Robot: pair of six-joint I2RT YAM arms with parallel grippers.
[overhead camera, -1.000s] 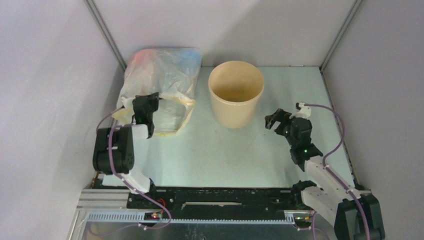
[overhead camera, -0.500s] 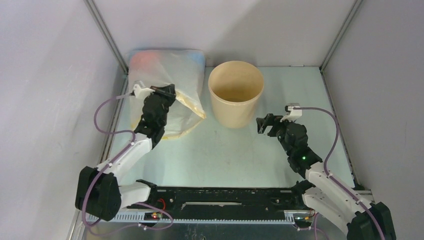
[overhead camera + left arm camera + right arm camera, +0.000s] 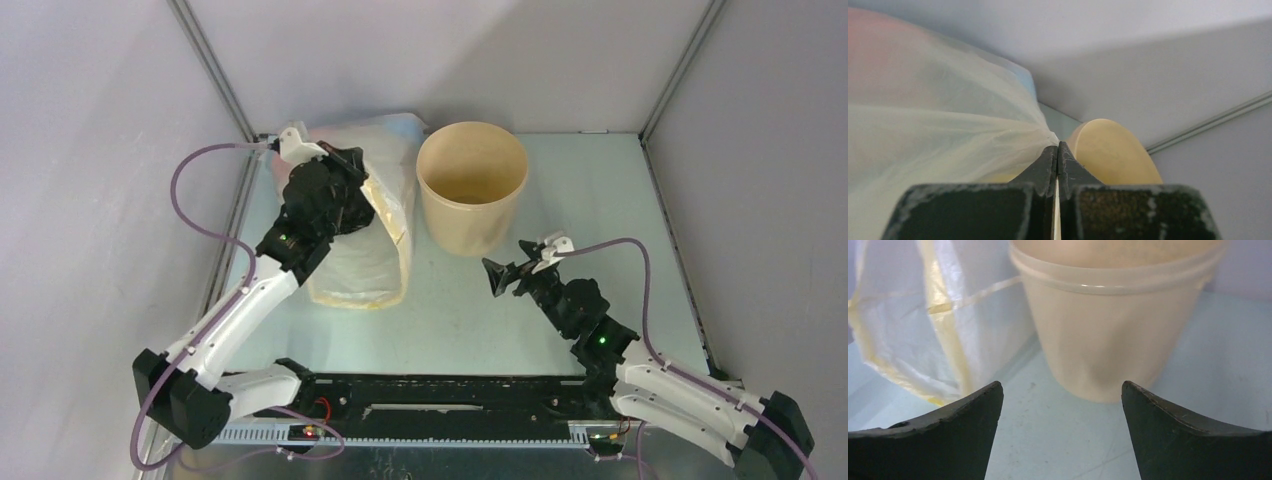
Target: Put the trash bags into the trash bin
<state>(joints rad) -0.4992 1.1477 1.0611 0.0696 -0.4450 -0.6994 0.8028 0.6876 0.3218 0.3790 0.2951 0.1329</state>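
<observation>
No glossy black trash bag shows in any view. The tan bucket (image 3: 472, 215) stands upright at the back middle, and nothing shows inside it. My left gripper (image 3: 353, 160) is shut on a pinch of a translucent clear bag (image 3: 365, 262) with yellow edges. It holds the bag raised just left of the bucket, and the bag's lower part hangs to the table. In the left wrist view the gripper (image 3: 1058, 148) grips the bag (image 3: 938, 115) with the bucket (image 3: 1108, 152) behind. My right gripper (image 3: 497, 276) is open and empty, low in front of the bucket (image 3: 1108, 340).
Grey enclosure walls with metal corner posts (image 3: 215, 70) close in the back and both sides. The pale green table (image 3: 600, 190) lies bare to the right of the bucket. The hanging clear bag (image 3: 908, 315) is to the left of the right gripper (image 3: 1062, 390).
My left arm has stretched out and carried the clear bag's edge up and right, toward the bucket. My right gripper has moved left and nearer, to the front of the bucket.
</observation>
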